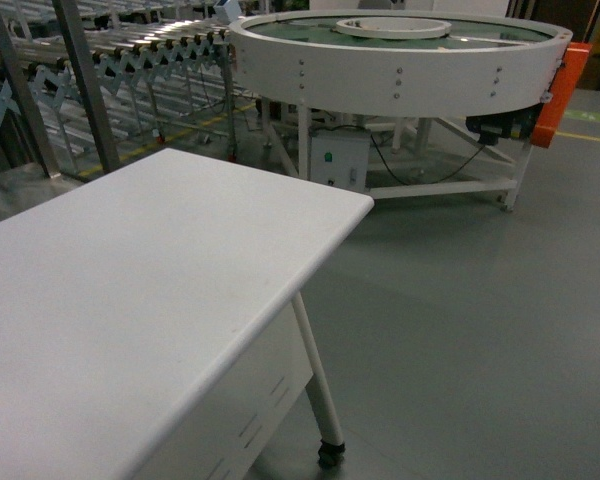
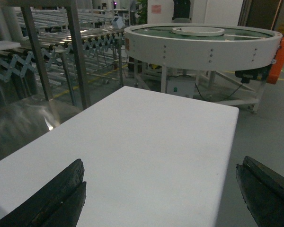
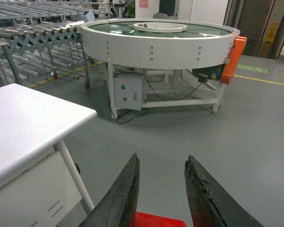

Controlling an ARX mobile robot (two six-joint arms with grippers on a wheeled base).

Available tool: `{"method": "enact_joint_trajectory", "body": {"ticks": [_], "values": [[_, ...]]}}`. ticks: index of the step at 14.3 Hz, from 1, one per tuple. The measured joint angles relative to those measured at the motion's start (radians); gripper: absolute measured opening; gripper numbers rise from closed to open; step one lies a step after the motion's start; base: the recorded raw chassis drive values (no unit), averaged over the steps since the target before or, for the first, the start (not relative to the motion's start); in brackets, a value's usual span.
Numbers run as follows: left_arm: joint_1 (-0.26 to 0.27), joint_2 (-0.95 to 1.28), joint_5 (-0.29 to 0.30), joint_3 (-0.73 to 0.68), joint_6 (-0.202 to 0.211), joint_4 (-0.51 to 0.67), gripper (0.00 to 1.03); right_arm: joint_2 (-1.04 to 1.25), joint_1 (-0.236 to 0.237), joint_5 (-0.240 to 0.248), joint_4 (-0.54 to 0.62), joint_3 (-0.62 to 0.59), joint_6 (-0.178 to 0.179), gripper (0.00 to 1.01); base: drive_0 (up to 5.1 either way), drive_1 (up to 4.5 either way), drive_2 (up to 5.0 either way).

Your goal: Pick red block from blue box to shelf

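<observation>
In the right wrist view the red block [image 3: 156, 221] shows at the bottom edge as a bright red patch between the two dark fingers. My right gripper [image 3: 162, 156] is shut on it and hangs over the grey floor, to the right of the white table [image 3: 23, 123]. My left gripper [image 2: 163, 161] stands wide open above the white tabletop [image 2: 146, 142], with nothing between its fingers. Grey steel posts of the shelf [image 2: 76, 52] rise past the table's far left edge. The blue box is out of view. Neither gripper shows in the head view.
A large round white conveyor table [image 1: 400, 55] with an orange end piece [image 1: 558, 90] stands ahead on a white frame. Roller conveyors on scissor frames [image 1: 130, 55] run along the back left. The white table [image 1: 130, 300] has a castor leg [image 1: 325, 420] near the front.
</observation>
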State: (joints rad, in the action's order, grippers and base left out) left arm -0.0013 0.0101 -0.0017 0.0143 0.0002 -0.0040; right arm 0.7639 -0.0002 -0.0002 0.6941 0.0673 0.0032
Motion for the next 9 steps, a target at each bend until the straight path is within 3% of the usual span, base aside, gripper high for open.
{"method": "enact_joint_trajectory", "body": {"ticks": [6, 9], "values": [[0.002, 0.0, 0.003, 0.0, 0.0, 0.0, 0.98, 0.0, 0.0, 0.003, 0.004, -0.004, 0.0, 0.25, 4.0, -2.26, -2.3], [0.001, 0.0, -0.001, 0.0, 0.0, -0.001, 0.98, 0.001, 0.0, 0.0, -0.006, -0.006, 0.0, 0.25, 2.7, 2.34, -4.8]]}}
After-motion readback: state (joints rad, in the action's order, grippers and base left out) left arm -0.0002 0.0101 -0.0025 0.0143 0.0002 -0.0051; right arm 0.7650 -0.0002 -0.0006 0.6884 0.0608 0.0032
